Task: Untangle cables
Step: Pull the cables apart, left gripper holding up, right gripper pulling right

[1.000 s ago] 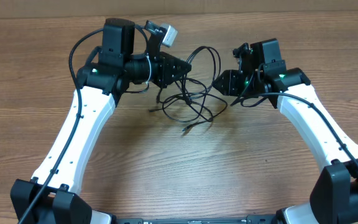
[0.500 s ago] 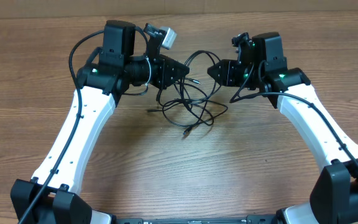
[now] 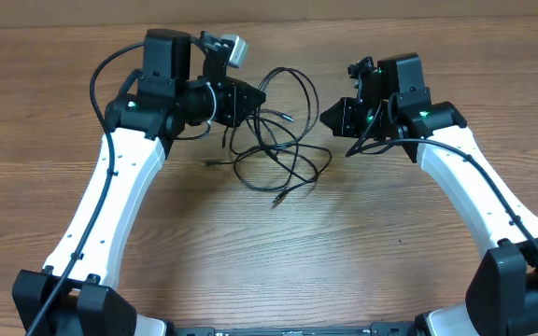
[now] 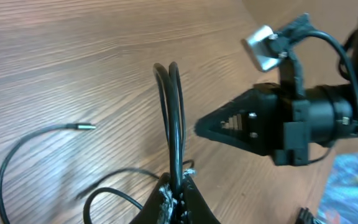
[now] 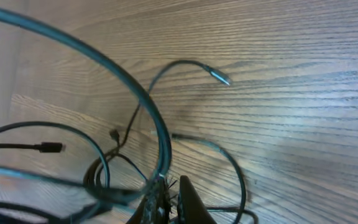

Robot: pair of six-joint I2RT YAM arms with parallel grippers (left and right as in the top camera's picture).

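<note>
**Left gripper clamped on the cables**

Over the far centre-left of the table (image 3: 269,252), my left gripper (image 3: 260,96) is pinched tight on two strands. Over its far centre-right, my right gripper (image 3: 326,117) is closed beside one strand. The cables (image 3: 278,149) sprawl in loops at the table's far centre, with one plug (image 3: 275,201) nearest its middle.

A left arm (image 3: 110,201) and a right arm (image 3: 479,191) of long white links and black joint housings are seen, trailed by thick black arm cables (image 3: 94,79), dotted with small green lights (image 3: 425,114), and tipped with a black wedge-shaped left end effector (image 3: 260,96) and right end effector (image 3: 325,117).
</note>
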